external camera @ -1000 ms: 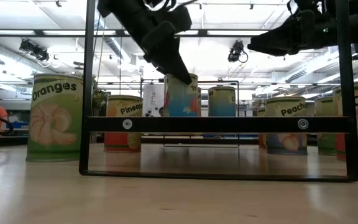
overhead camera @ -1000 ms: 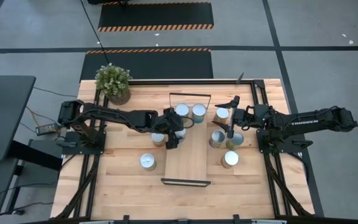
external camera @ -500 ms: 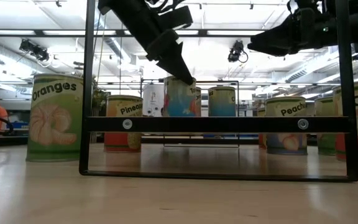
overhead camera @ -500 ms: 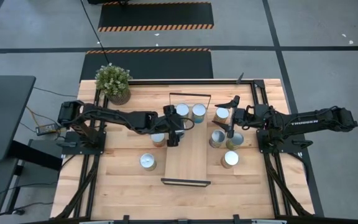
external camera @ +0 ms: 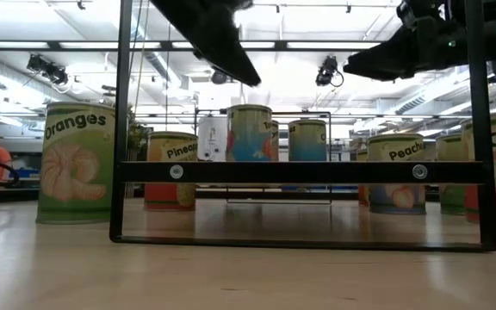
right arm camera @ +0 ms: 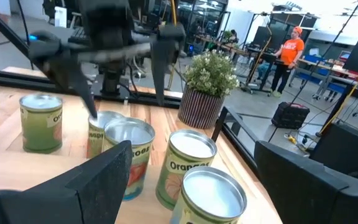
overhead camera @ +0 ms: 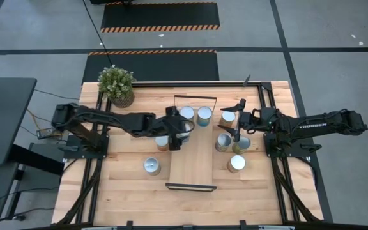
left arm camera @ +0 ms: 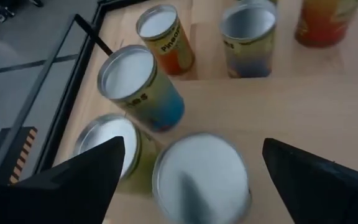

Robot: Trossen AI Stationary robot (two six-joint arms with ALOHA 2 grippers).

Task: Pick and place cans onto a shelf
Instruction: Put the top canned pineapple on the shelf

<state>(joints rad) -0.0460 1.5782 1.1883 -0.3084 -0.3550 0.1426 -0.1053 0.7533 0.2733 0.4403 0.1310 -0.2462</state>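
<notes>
The left gripper [overhead camera: 175, 131] hangs over the shelf [overhead camera: 191, 163], near its 12 o'clock end. Its fingers are spread wide and hold nothing. From the low view it sits above the can tops, not touching any can.

Three cans stand on the shelf at that end. Can A [overhead camera: 186, 114] and can B [overhead camera: 204, 115] are side by side at the back. Can C [left arm camera: 202, 177] stands right under the left gripper, seen in the left wrist view between its two fingers. All three stand upright, so their long line runs straight up and down, with the shiny tops up.

The next can for this arm is likely the Pineapple can [overhead camera: 162, 143]. It stands on the table just off the shelf edge, at about 8 o'clock from the left gripper, and it is very near. It is upright too, top facing up. A second loose can [overhead camera: 151, 165] stands farther off at 7 o'clock.

The right gripper [overhead camera: 237, 121] waits over the cans at 3 o'clock of the shelf. Its fingers are wide apart and pinch nothing. Four cans stand near it, one of them [overhead camera: 236, 163] toward 5 o'clock.

The left arm is nearer the Pineapple can. The right arm is nearer its own four.
</notes>
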